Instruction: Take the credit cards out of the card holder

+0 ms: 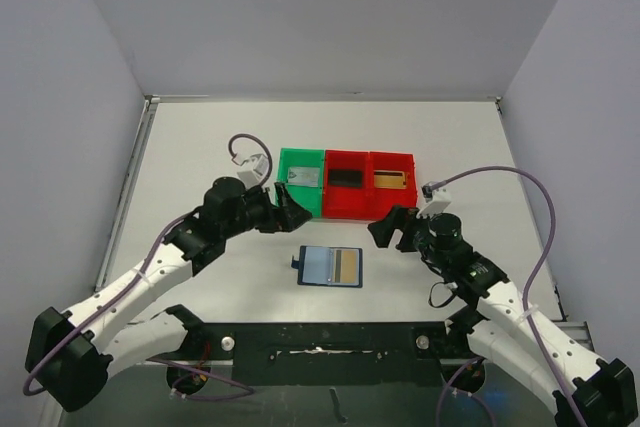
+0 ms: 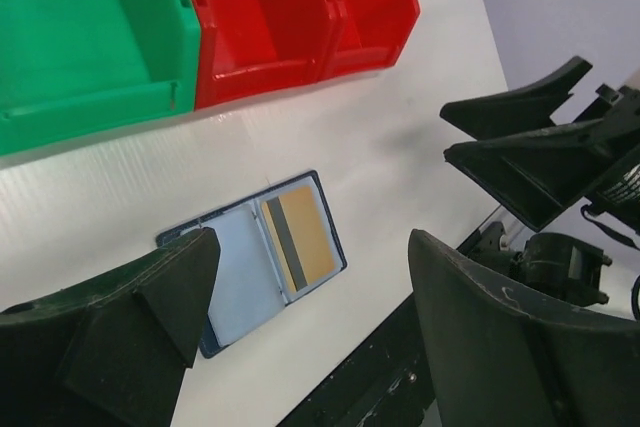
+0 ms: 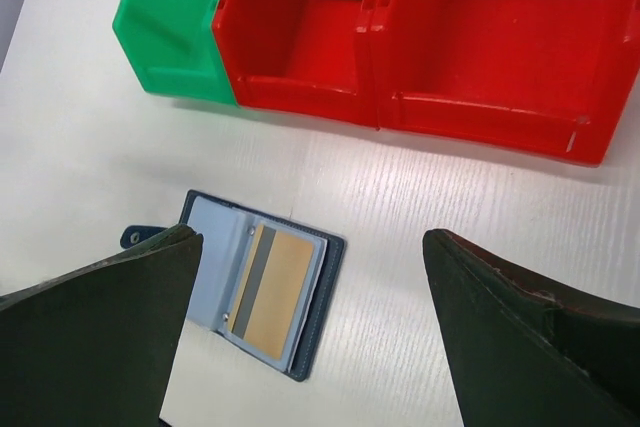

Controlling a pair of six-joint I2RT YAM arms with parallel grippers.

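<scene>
The card holder (image 1: 318, 267) lies open and flat on the white table between my two arms, its short tab at the left. A gold-orange credit card (image 1: 347, 267) with a dark stripe sits in its right pocket (image 3: 275, 292); the left pocket (image 2: 235, 282) shows pale and bare. A silver-grey card (image 1: 300, 177) lies in the green tray, a black card (image 1: 346, 177) in the middle red tray and a gold card (image 1: 390, 181) in the right red tray. My left gripper (image 1: 285, 209) hovers open up and left of the holder. My right gripper (image 1: 392, 229) hovers open to its upper right. Both hold nothing.
The green tray (image 1: 305, 204) and two red trays (image 1: 346, 207) (image 1: 393, 204) stand side by side just behind the holder. The dark mounting bar (image 1: 330, 339) runs along the near table edge. White walls close in the back and sides.
</scene>
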